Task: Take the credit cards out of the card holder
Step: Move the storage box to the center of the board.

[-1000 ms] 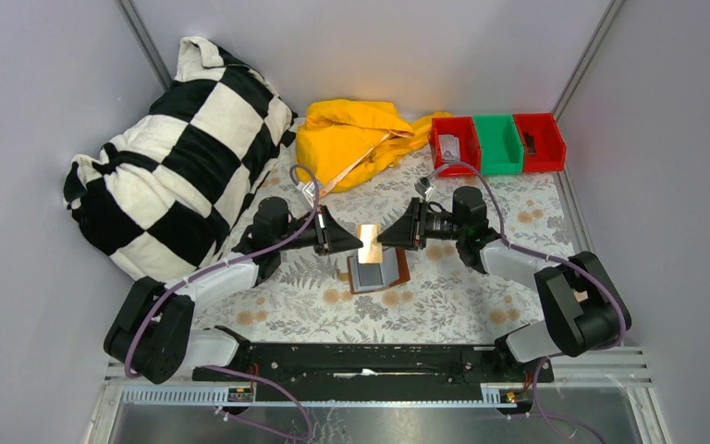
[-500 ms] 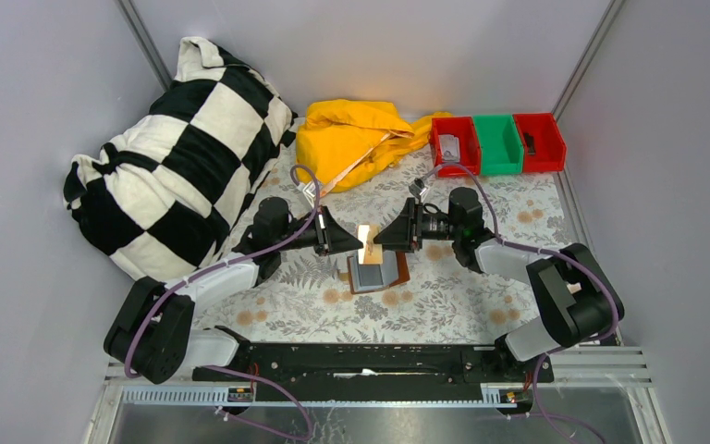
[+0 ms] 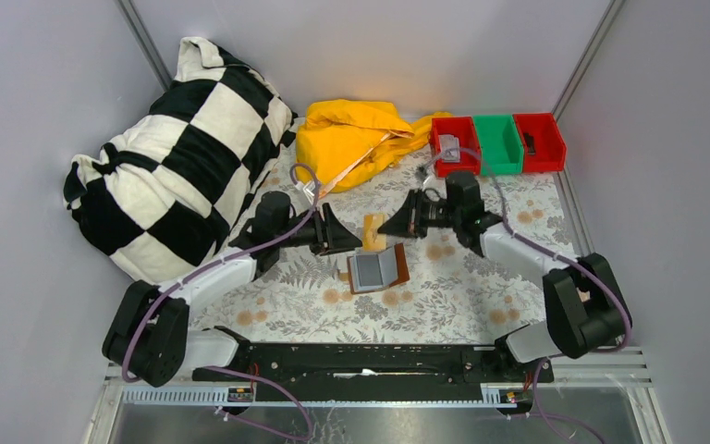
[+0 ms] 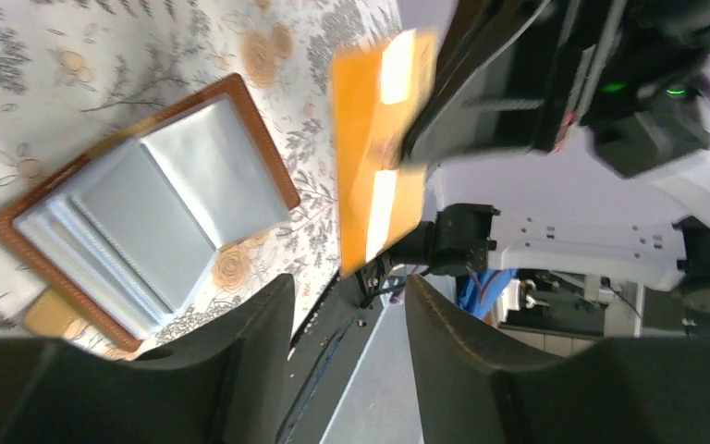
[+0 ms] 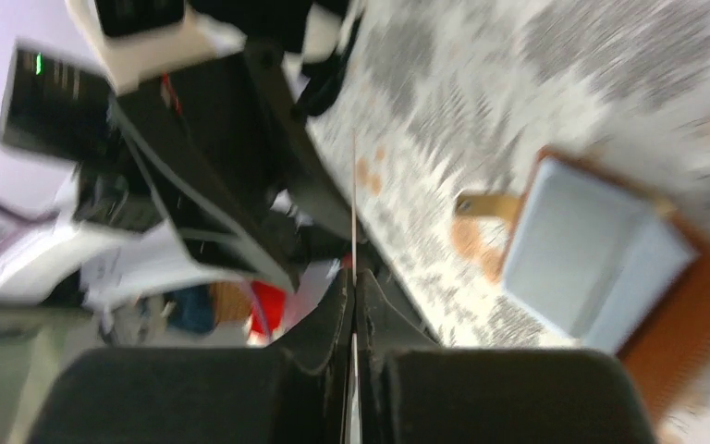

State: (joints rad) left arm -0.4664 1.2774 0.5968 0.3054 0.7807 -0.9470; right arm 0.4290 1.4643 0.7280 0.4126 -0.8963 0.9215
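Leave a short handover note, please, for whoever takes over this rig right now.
Left gripper: open and empty, fingertips just short of the gold card.
Right gripper: shut on the gold card's edge, holding it in the air above the floral cloth.
Card holder: lying open on that cloth, grey pockets up, neither gripper touching it.
Done: one gold card is out of the holder.
Left: set that card down clear of the holder. A tan corner shows at the holder's edge and may be another card, so check it and the pockets.
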